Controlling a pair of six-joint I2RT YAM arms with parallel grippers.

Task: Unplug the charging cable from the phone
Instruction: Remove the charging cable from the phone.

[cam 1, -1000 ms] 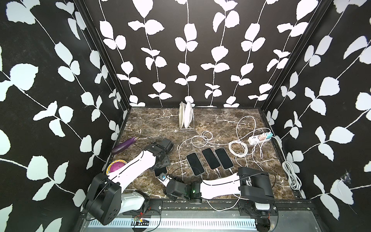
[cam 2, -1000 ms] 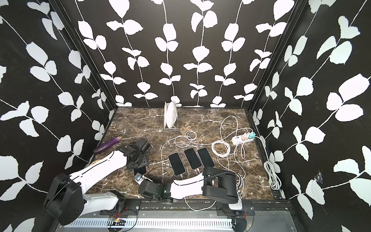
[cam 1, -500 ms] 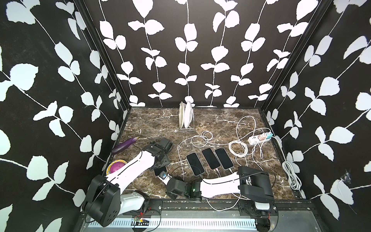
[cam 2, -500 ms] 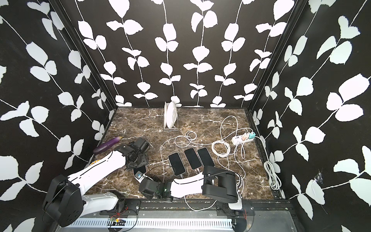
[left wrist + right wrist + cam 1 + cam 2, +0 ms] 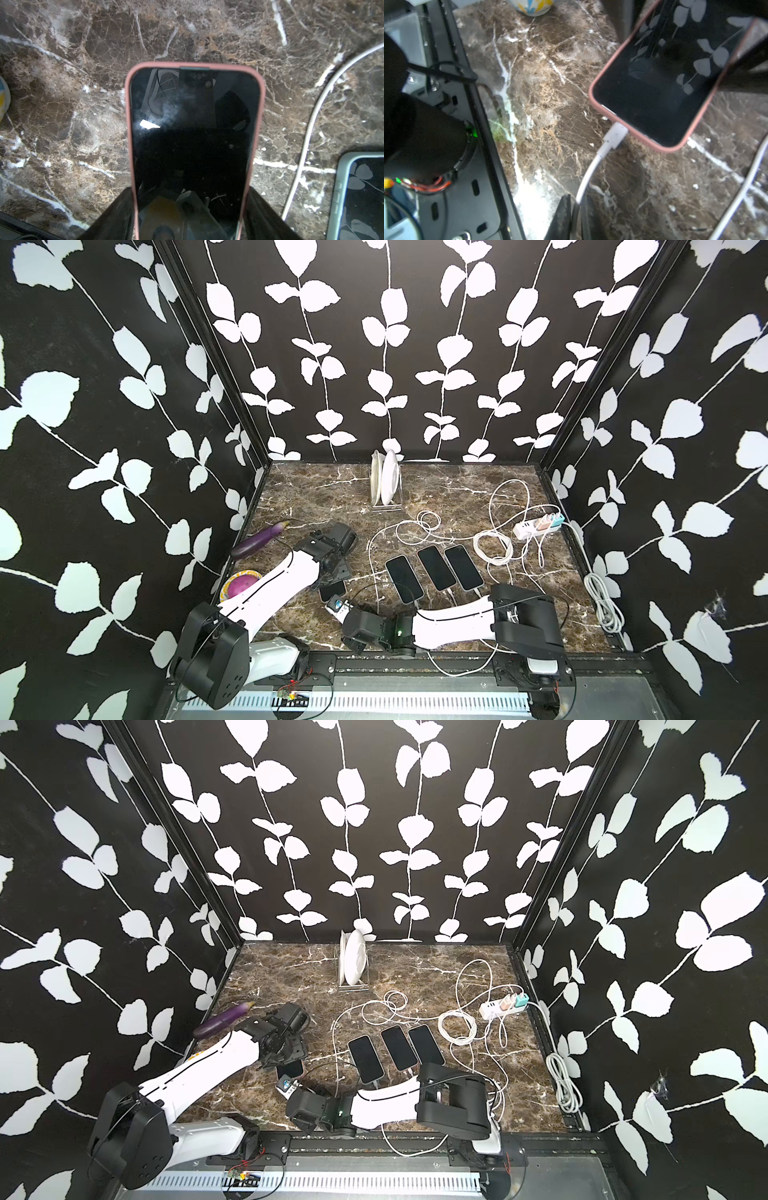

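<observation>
A phone in a pink case lies screen up on the marble at the front left, also in a top view. My left gripper is shut on it, one finger against each long side. The charging cable is white, and its plug sits in the port at the phone's near end. A short way behind the plug, my right gripper is shut on the cable. In both top views the right gripper lies low on the table, just in front of the phone.
Three more phones lie in a row at the centre, each with a white cable. Coiled cables and a power strip lie to the right. A plate rack stands at the back. An eggplant and a bowl are at the left.
My right gripper's jaws have closed onto the white cable. Both arms have stayed almost where they were, and the left gripper's hold on the phone is unchanged.
</observation>
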